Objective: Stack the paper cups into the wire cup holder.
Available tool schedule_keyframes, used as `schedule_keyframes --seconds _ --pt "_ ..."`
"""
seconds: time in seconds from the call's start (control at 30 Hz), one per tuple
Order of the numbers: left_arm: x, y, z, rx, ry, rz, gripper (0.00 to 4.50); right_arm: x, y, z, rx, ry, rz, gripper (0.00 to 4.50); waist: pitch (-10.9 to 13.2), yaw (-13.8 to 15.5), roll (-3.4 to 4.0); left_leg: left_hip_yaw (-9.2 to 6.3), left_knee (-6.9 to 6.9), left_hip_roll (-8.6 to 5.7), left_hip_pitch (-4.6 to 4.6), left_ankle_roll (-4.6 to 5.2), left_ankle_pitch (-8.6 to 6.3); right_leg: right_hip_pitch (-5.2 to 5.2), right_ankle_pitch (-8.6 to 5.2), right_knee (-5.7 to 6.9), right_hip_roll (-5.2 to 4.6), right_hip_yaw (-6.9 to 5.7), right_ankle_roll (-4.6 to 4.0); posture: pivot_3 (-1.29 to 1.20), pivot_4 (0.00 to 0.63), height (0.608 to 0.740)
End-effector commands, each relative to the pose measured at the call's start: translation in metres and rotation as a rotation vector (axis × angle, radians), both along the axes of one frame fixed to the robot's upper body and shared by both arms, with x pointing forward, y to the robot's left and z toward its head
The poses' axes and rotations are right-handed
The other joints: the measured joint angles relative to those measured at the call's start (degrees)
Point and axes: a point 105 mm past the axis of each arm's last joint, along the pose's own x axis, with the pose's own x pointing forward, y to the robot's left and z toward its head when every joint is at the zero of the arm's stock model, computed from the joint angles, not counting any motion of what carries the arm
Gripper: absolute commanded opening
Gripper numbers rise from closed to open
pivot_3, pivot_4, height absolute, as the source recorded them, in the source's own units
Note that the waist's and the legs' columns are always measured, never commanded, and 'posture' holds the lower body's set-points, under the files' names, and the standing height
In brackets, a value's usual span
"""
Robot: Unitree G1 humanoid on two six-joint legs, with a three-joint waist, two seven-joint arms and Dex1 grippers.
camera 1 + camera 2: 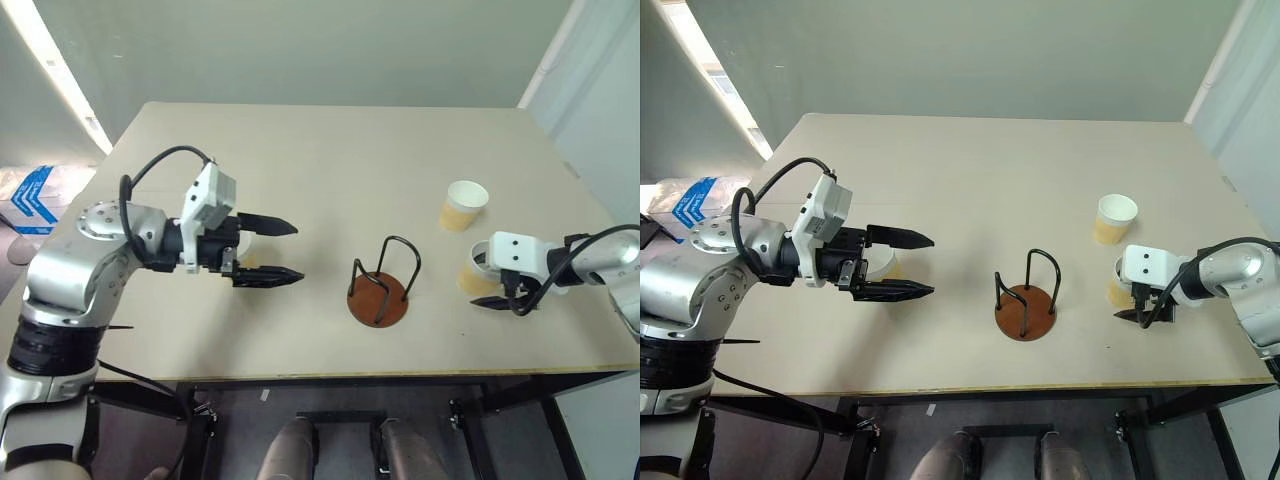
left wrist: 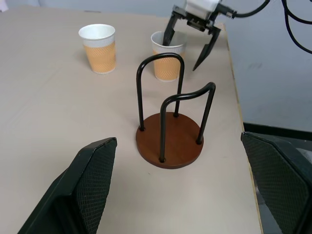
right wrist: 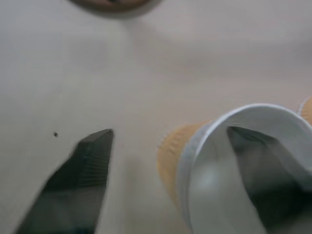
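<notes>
1. Left fingers [image 1: 297, 252]: spread to full width, holding nothing, hovering level above the bench [image 1: 300, 150] and aimed toward the centre. Judged a standby posture, clear of the working area.
2. Third cup [image 1: 882, 264]: glimpsed below the left fingers, mostly hidden. Contents and contact impossible to tell. Absent from between the fingers in the left wrist view, so judged not gripped.
3. Wire cup holder [image 1: 380, 290]: upright on its round brown base at bench centre, between both arms and within reach of either. Black wire loops standing free. Empty, with no cup loaded yet.
4. Far cup [image 1: 465, 205]: upright, mouth up, white inside, nothing in it. Set well apart from the holder, just beyond the near cup.
5. Near cup [image 1: 476, 270]: upright on the bench, right of the holder, nothing inside but a finger.
6. Right fingers [image 1: 485, 282]: angled downward, partly open, straddling the near cup's wall with one finger inside and the other outside, a gap visible on the outer side. Not yet clamped. Judged a rim pinch being set up for carrying to the holder.
</notes>
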Motion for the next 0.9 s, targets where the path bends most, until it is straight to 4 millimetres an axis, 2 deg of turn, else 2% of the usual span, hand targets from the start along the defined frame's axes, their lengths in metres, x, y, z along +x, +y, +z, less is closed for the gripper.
schedule_keyframes --seconds 0.03,0.17,0.2,0.27,0.53,0.67,0.9 --pt "-0.006 0.000 0.011 -0.002 -0.035 -0.019 4.50 0.005 0.001 0.014 -0.009 -0.054 0.021 2.38 0.00 0.00 0.00 0.00 0.00 0.00 0.00 0.00 0.00 0.00 0.00 0.00 0.00 0.00 0.00 0.00 0.150 0.740" --pt "-0.011 -0.001 0.013 -0.017 -0.029 -0.057 4.50 0.004 0.005 0.025 0.038 -0.054 0.028 1.08 0.00 0.00 0.00 0.00 -0.01 0.00 0.00 0.00 0.00 0.00 0.00 -0.01 0.00 0.00 0.00 0.00 0.150 0.740" --pt "-0.013 -0.001 0.014 -0.022 -0.025 -0.073 4.50 0.001 0.007 0.030 0.058 -0.047 0.036 0.86 0.00 0.00 0.00 0.00 -0.01 0.00 0.00 0.00 0.00 0.00 0.00 -0.01 0.00 0.00 0.00 0.00 0.150 0.740" --pt "-0.016 0.000 0.015 -0.023 -0.019 -0.094 4.50 -0.006 0.011 0.040 0.086 -0.032 0.057 0.09 0.01 -0.01 0.01 0.01 -0.01 0.00 -0.02 0.00 -0.01 -0.01 0.00 -0.01 0.00 0.00 -0.01 0.00 0.150 0.740" --pt "-0.015 0.006 0.011 0.006 0.008 -0.093 4.50 -0.040 0.040 0.108 0.144 -0.081 0.193 0.04 0.02 -0.06 0.04 0.05 -0.06 -0.02 -0.03 -0.05 -0.02 -0.03 -0.07 -0.03 0.01 0.03 -0.06 0.00 0.150 0.740" --pt "-0.012 0.004 0.010 0.012 0.006 -0.101 4.50 -0.057 0.072 0.140 0.138 -0.109 0.348 0.04 0.04 -0.19 0.07 0.05 -0.05 -0.02 0.00 -0.05 -0.02 -0.06 -0.10 0.01 0.04 0.05 -0.11 0.00 0.150 0.740" --pt "-0.005 0.001 0.009 0.033 -0.010 -0.105 4.50 -0.063 0.114 0.142 0.076 -0.112 0.556 0.04 0.01 -0.13 0.02 0.00 -0.10 0.01 -0.01 -0.04 -0.02 -0.15 -0.18 0.06 0.09 0.05 -0.23 0.00 0.150 0.740"
